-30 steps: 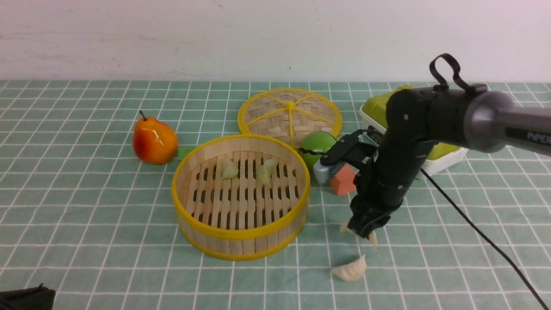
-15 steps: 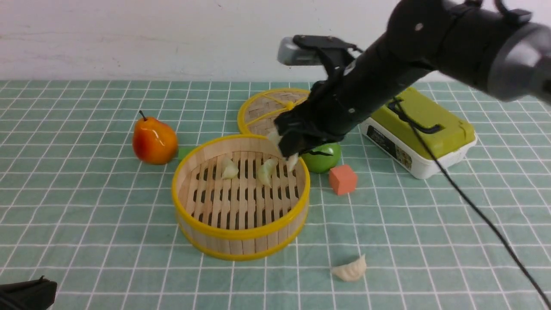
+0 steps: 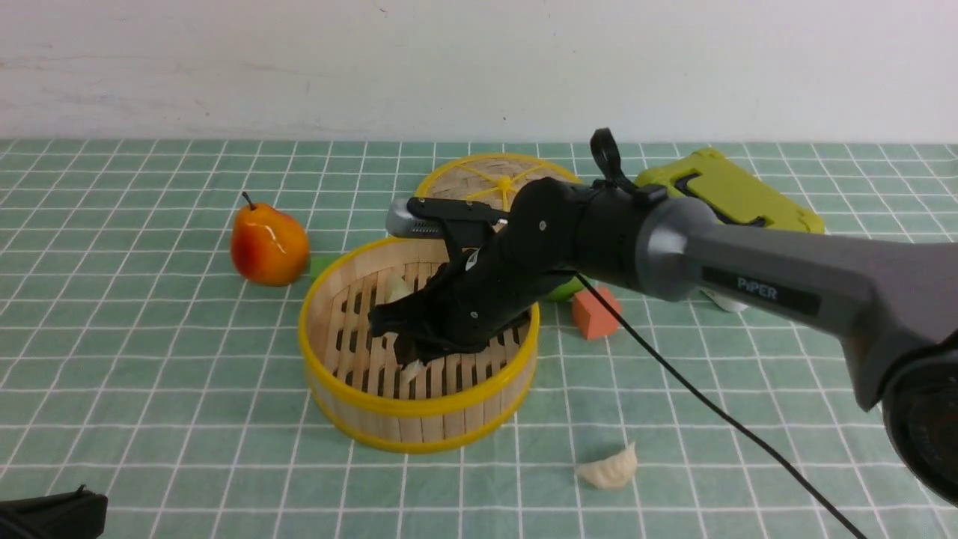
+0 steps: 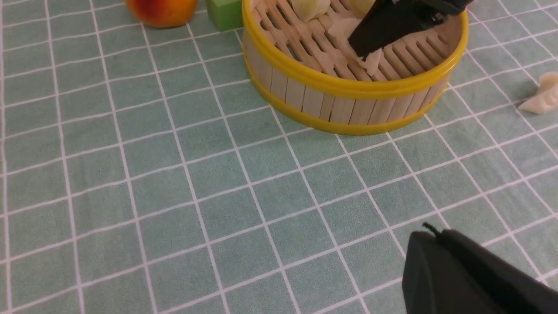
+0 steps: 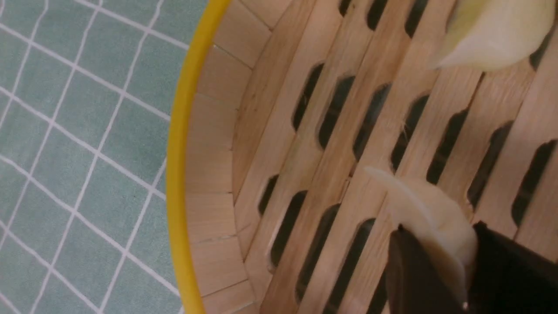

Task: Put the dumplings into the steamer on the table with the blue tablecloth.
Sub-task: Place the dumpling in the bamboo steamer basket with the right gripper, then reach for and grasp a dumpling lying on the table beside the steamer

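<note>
Item one, held dumpling [image 5: 429, 226]: pinched between the fingers of the right gripper [image 3: 404, 353], low over the slatted floor of the steamer [image 3: 419, 410], toward its near side; whether it already touches the slats you cannot tell. A second ago this gripper was down on the cloth to the right of the steamer, closing on that piece; half a second ago it was carrying it over the far rim; now it sits inside the wall. By the look of it the carry is done and only the letting-go is left.

Item two, resting dumpling [image 3: 397, 287]: on the slats at the far side, where it lay before; the piece that lay beside it is now hidden behind the arm in the front view.

Item three, loose dumpling [image 3: 608, 470]: on the blue tablecloth [image 3: 150, 374], in front and to the right of the steamer, well apart from it, unmoved; likely your last one to fetch.

Item four, left gripper [image 4: 431, 244]: clenched on nothing, parked at the near left of the table, well apart from the steamer.

Sundries, all outside the steamer: pear [image 3: 268, 245]; woven lid [image 3: 503, 191]; orange block [image 3: 595, 311]; green box [image 3: 730, 195].
</note>
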